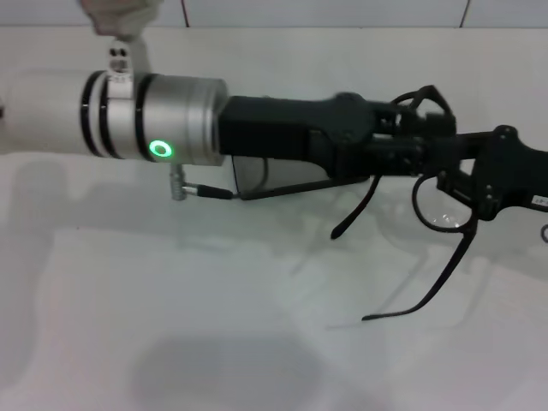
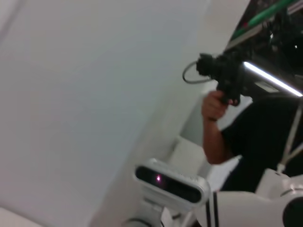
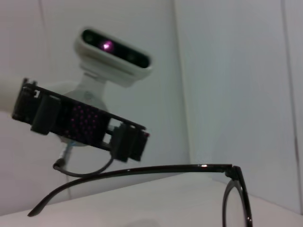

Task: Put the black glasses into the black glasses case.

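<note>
The black glasses (image 1: 441,210) hang in the air over the white table (image 1: 171,325), temple arms unfolded and pointing down towards me. My left arm reaches across from the left, and my left gripper (image 1: 432,128) is part open above the upper lens rim. My right gripper (image 1: 479,193) comes in from the right edge and is closed on the frame by the lower lens. The right wrist view shows one temple arm and a lens rim of the glasses (image 3: 142,171) close up. The black glasses case lies on the table, partly hidden under my left arm.
The thick silver and white left forearm (image 1: 154,116) with a green ring light spans the upper picture, a cable (image 1: 205,190) hanging below it. The left wrist view shows a person (image 2: 236,127) holding a black device, and my right wrist camera (image 2: 170,182).
</note>
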`<control>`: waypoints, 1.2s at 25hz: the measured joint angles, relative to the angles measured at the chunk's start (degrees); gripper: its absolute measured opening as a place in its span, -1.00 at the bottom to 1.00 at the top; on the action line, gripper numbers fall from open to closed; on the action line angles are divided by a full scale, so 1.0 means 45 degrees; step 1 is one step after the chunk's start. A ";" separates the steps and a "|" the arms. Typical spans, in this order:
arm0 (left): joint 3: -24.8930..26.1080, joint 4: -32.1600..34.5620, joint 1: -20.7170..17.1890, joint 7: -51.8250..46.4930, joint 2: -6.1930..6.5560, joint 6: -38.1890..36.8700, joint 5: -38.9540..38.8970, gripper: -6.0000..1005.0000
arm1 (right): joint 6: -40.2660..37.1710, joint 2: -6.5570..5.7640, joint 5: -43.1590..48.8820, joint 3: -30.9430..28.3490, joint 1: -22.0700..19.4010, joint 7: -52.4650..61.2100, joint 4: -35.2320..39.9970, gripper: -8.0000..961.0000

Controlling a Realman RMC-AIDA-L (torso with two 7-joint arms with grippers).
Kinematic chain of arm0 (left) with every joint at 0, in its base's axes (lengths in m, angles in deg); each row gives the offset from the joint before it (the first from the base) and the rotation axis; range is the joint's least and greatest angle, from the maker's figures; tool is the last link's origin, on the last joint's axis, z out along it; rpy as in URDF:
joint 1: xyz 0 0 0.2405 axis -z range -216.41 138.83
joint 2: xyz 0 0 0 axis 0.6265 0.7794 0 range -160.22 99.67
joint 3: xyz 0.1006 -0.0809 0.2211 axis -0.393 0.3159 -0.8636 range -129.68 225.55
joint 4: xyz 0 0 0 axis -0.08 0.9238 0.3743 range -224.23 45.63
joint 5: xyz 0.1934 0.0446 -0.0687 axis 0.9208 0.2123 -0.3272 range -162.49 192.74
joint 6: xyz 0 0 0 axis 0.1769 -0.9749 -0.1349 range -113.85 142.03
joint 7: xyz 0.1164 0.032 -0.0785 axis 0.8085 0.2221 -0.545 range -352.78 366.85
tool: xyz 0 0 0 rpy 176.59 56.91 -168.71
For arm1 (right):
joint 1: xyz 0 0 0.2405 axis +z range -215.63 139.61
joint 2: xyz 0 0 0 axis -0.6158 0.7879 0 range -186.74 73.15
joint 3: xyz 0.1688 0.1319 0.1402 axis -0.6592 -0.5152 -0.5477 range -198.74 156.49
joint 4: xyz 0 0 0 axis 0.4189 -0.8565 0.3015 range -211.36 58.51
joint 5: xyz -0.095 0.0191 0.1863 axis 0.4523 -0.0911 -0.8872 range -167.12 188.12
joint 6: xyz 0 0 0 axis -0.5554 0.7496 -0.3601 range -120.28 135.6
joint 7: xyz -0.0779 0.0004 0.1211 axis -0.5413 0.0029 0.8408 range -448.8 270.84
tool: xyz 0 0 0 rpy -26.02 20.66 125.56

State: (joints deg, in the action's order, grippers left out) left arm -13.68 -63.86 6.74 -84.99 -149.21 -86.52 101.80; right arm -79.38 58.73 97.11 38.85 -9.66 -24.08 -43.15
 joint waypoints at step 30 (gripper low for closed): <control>-0.0308 0.0007 -0.1091 -0.0276 0.0566 0.0412 -0.0001 -0.08 | -0.6004 -0.0390 -0.0189 -0.5488 -0.0792 -0.0821 0.0012 -0.74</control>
State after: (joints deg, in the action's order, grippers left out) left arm -15.06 -63.83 1.83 -86.24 -146.66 -84.66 101.80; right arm -106.40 56.97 96.25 14.16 -13.22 -27.77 -43.10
